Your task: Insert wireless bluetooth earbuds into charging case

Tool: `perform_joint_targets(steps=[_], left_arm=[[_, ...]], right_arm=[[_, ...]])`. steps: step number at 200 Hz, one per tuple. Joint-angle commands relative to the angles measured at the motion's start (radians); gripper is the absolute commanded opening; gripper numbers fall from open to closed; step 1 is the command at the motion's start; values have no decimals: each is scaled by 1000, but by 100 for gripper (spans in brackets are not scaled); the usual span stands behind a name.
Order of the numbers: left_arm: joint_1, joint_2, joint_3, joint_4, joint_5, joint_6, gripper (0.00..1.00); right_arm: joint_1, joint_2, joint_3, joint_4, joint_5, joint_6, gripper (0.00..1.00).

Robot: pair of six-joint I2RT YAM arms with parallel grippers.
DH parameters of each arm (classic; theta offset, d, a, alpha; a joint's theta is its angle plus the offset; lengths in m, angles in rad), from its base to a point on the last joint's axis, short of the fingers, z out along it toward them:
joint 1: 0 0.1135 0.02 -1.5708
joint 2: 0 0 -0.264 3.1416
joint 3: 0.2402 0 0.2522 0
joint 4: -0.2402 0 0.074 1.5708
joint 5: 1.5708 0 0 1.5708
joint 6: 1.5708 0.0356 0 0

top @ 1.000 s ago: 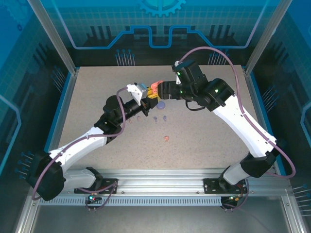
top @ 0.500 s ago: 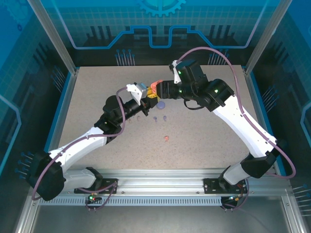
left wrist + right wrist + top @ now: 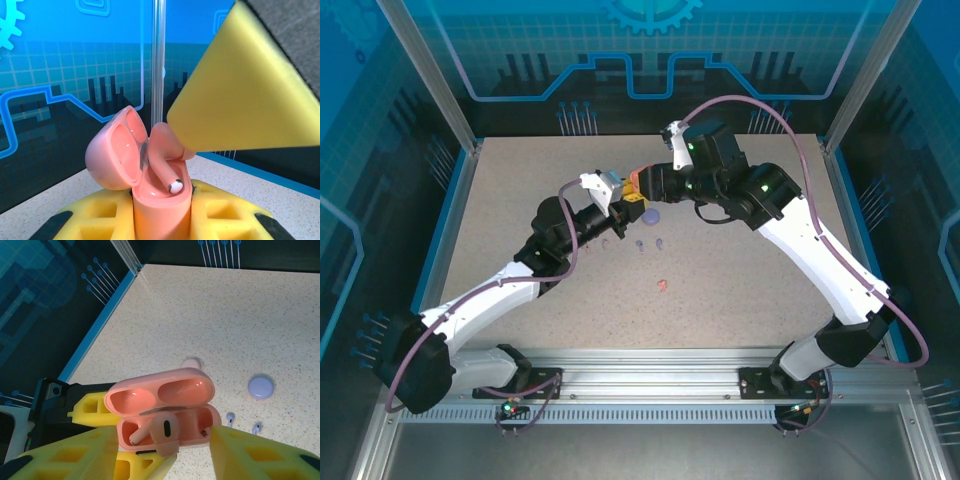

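My left gripper (image 3: pixel 161 220) is shut on a coral-pink charging case (image 3: pixel 160 205), holding it upright with its lid (image 3: pixel 160 392) swung open. One coral earbud (image 3: pixel 164 432) lies aslant in the case, its stem down in one cavity and its head above the rim. My right gripper (image 3: pixel 164 440) hangs over the case (image 3: pixel 634 184) with its yellow fingers (image 3: pixel 250 455) apart on either side of the earbud. In the left wrist view one yellow finger (image 3: pixel 240 90) touches the earbud's head (image 3: pixel 162 145).
On the table beyond the case lie a round purple case (image 3: pixel 261 387), two purple earbuds (image 3: pixel 230 417) (image 3: pixel 256 428) and a pale pink piece (image 3: pixel 190 362). A coral earbud (image 3: pixel 663 286) lies nearer the arm bases. Blue and dark printed walls ring the table.
My right gripper has moved left over the open case and its jaws have narrowed. The left arm and the case have stayed still.
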Motion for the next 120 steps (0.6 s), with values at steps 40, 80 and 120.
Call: perform_joint_targets(steps=[40,80,120], left_arm=[[2,-3,9,43,0,8,0],[2,-8,8,44,13,5,0],[3,-17,6,39,20,8,0]], right_arm=[[-10,15,29,15,-41,-27,42],[-12,37,41,1,-43,-46,38],[-12,45,49,-11,-39,-62,29]])
